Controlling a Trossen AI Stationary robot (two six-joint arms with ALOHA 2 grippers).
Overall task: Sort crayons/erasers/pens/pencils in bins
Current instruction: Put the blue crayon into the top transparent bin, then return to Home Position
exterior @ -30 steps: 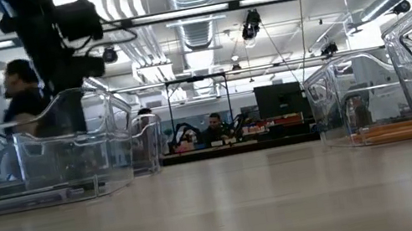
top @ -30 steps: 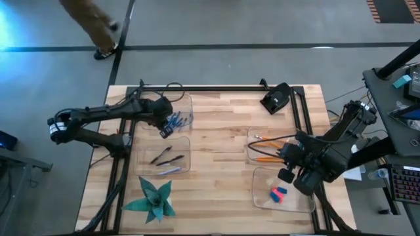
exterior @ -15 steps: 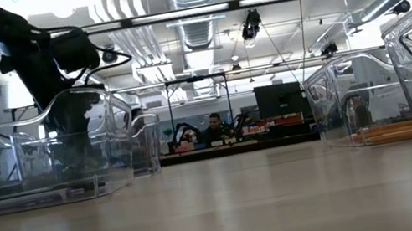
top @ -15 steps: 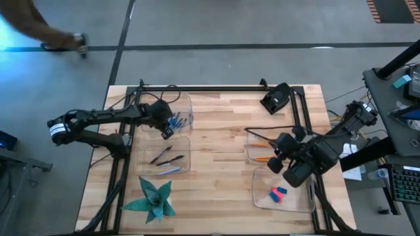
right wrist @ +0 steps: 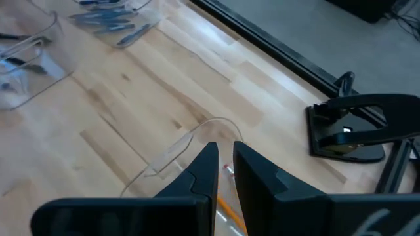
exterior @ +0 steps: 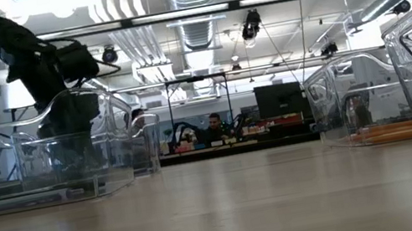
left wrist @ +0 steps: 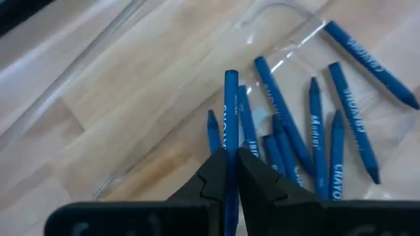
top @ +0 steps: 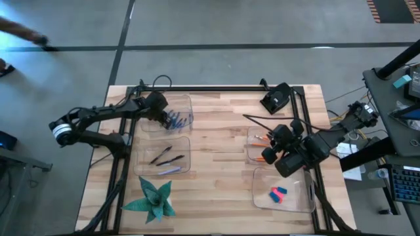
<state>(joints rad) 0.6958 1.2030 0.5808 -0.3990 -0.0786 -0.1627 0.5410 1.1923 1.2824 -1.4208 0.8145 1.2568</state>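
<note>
The left claw [top: 172,120] sits over the bin [top: 186,101] at the far left part of the counter [top: 220,131], its fingers pressed together on a blue crayon [left wrist: 231,124] that stands up between them in the left wrist view. More blue crayons [left wrist: 315,141] lie loose on that bin's floor, some crossing one another. Just nearer along the left side, a second bin [top: 185,164] holds two dark pens [top: 164,158] and a pale stick near its front wall.

The right claw [top: 268,141] hangs over the far bin on the right side [top: 251,134], where orange pencils [top: 270,158] lie. Its fingers [right wrist: 209,172] stand close, with only a slim gap, and a pencil [right wrist: 230,206] shows below that gap; whether the claw grips it is hard to judge from these views. The near right bin [top: 259,196] holds the erasers [top: 278,194], a pink-red block and two blue ones lying together.

A green leafy plant rests at the near left corner of the counter, and a black hole punch sits by the far edge.
</note>
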